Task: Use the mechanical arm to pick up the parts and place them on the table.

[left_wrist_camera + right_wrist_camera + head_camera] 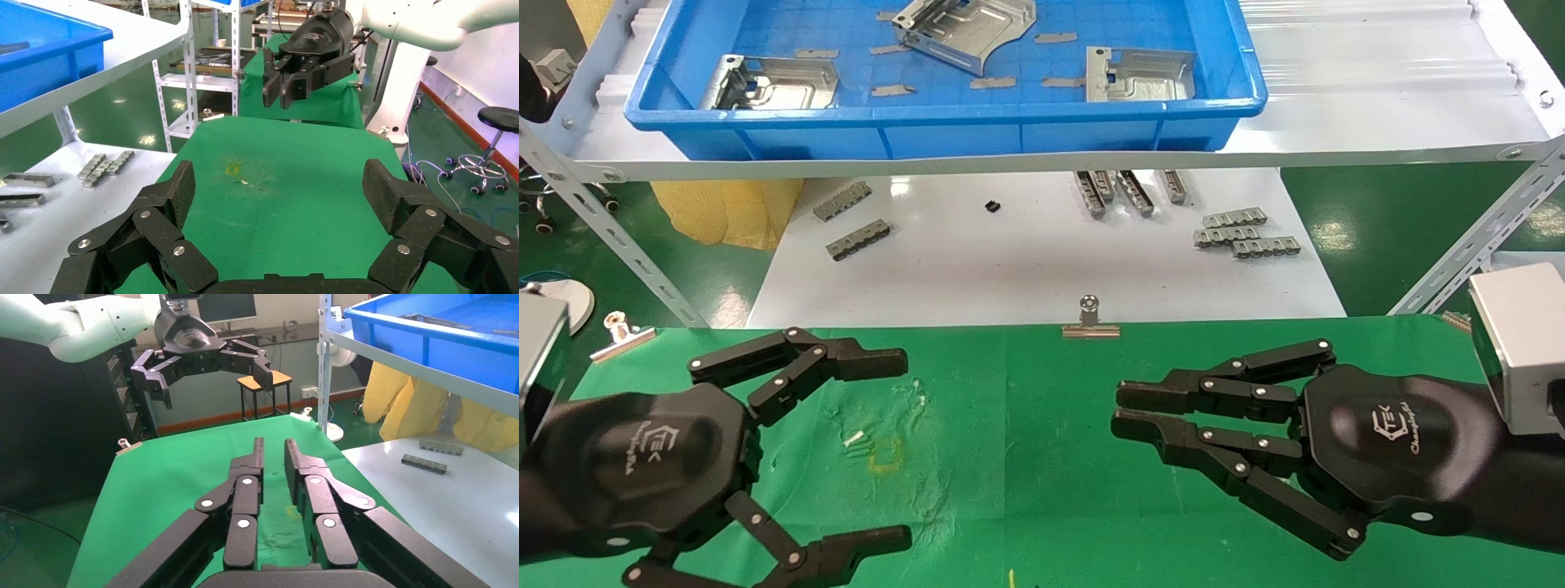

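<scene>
Three shiny silver parts lie in the blue tray [944,110] on the shelf: one at the left [772,82], one tilted at the middle back [964,28], one at the right [1140,75]. My left gripper [905,449] hovers over the left of the green table [1026,490], fingers spread wide and empty; its own view [278,190] shows only green cloth between them. My right gripper [1117,411] hovers over the right of the table, fingers drawn together with a narrow gap and nothing in them, as the right wrist view [272,444] shows.
Grey toothed strips lie on the white tabletop [1042,269] under the shelf, at the left [858,241] and right [1246,233]. Silver binder clips [1090,320] [621,333] sit on the table's far edge. Slanted shelf struts [1467,245] stand at both sides.
</scene>
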Available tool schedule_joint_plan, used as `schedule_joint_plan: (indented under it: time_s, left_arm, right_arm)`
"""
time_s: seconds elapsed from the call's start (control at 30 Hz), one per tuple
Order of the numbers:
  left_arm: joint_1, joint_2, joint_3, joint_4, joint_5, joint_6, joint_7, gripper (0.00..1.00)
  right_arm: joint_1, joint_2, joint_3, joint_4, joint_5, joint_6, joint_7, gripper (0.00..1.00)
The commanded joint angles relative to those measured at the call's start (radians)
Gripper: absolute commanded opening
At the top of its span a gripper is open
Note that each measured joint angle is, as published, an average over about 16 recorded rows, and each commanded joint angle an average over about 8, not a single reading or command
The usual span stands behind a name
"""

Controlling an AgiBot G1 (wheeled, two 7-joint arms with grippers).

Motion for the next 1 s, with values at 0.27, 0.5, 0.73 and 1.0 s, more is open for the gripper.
schedule_joint_plan:
  time_s: [0.27, 0.5, 0.73, 1.0]
  left_arm:
    - [-0.005, 0.001, 0.0, -0.001, 0.0, -0.001, -0.001, 1.0]
    - [-0.157, 0.038, 0.022, 0.035, 0.073, -0.016, -0.023, 1.0]
    - [-0.529, 0.196, 0.124, 0.315, 0.324, -0.08, -0.049, 1.0]
    - [-0.848, 0.5, 0.218, 0.836, 0.597, -0.443, 0.041, 1.0]
  right_arm:
    - [0.0, 0.0, 0.0, 0.0, 0.0, 0.0, 0.0, 0.0]
    - [0.0, 0.0, 0.0, 0.0, 0.0, 0.0, 0.0, 0.0]
    - [0.0, 0.0, 0.0, 0.0, 0.0, 0.0, 0.0, 0.0]
    - [0.0, 0.0, 0.0, 0.0, 0.0, 0.0, 0.0, 0.0]
